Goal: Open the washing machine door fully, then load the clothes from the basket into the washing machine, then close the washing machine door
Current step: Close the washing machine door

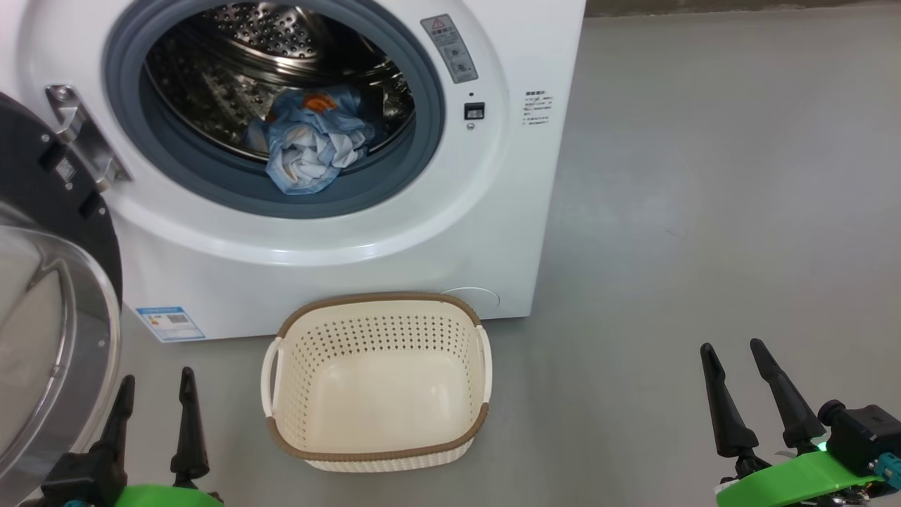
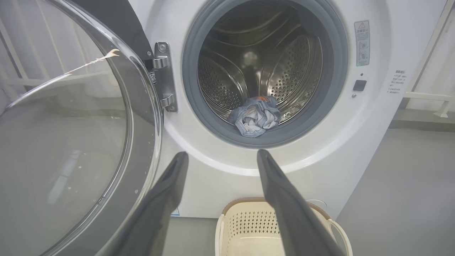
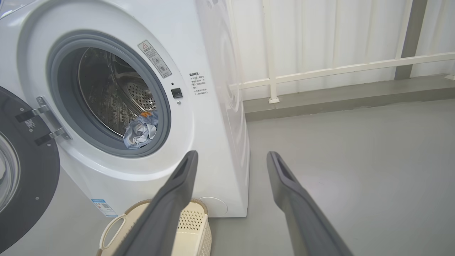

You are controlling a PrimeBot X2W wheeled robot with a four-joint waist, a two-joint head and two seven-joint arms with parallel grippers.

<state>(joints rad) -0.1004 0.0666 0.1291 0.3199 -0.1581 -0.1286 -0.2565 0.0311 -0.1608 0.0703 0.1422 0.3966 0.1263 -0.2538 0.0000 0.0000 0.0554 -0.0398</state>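
The white washing machine (image 1: 338, 267) stands with its door (image 1: 49, 331) swung wide to the left, the clear glass bowl facing me. Clothes (image 1: 310, 144) lie bunched at the front of the steel drum, light blue with an orange patch, resting against the grey gasket; the clothes (image 2: 256, 115) and clothes (image 3: 141, 131) show the same in both wrist views. The cream basket (image 1: 376, 451) sits on the floor before the machine with nothing inside. My left gripper (image 1: 156, 387) is open, low beside the door. My right gripper (image 1: 735, 355) is open over bare floor, right of the basket.
Grey floor (image 1: 704, 211) spreads to the right of the machine. A white railing (image 3: 320, 73) and a raised grey kerb run along the back wall behind it. The open door's hinge bracket (image 1: 81, 134) juts at the machine's left.
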